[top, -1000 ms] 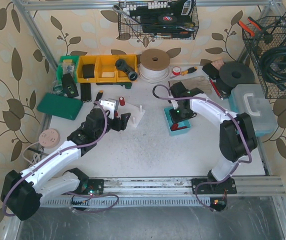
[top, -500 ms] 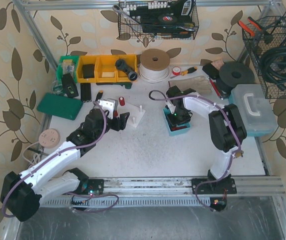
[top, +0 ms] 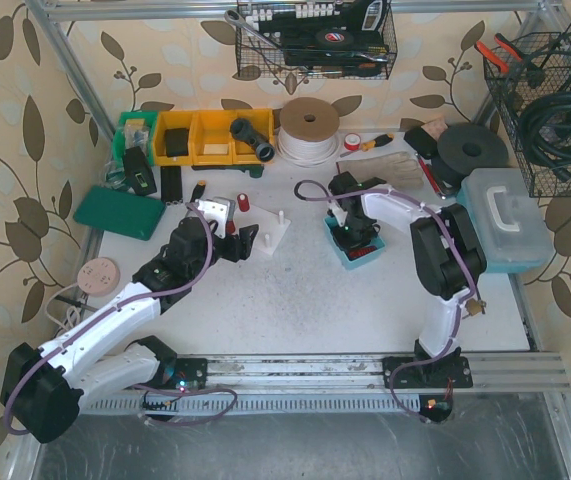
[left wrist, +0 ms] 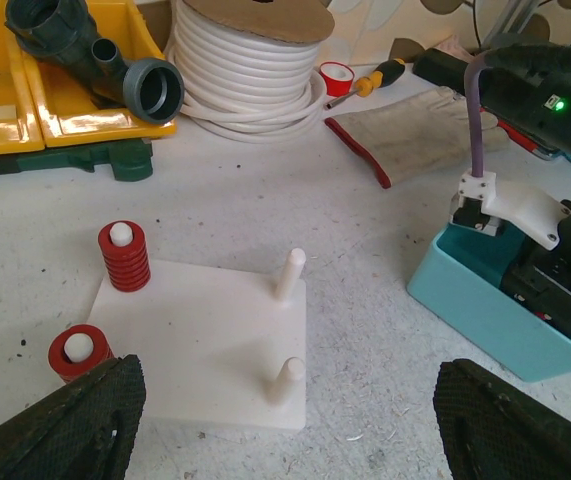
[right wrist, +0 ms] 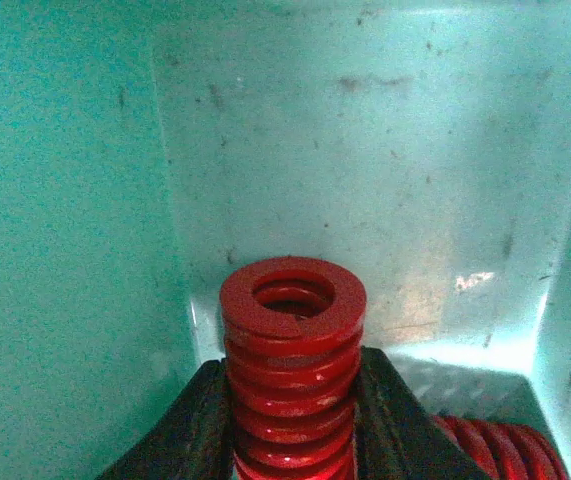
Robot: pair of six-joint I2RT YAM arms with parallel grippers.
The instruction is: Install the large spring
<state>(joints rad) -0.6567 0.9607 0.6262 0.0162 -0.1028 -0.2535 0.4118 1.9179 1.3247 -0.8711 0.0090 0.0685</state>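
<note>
While the left arm keeps the pose it had a second ago, the right arm has folded in. Its elbow now sits nearer the middle of the desk than before. The teal bin, right of the desk's middle, has turned slightly counterclockwise.

The right claw reaches down into that bin, its two black fingers clamped on the sides of the large spring. That red spring stands upright inside the bin. A second red spring lies on the bin floor beside it.

The left claw hovers with its fingers wide apart at the near edge of the white board, which lies mid-desk. Two bare pegs stand on the board's right side. Two pegs on its left side carry a tall spring and a short spring.
</note>
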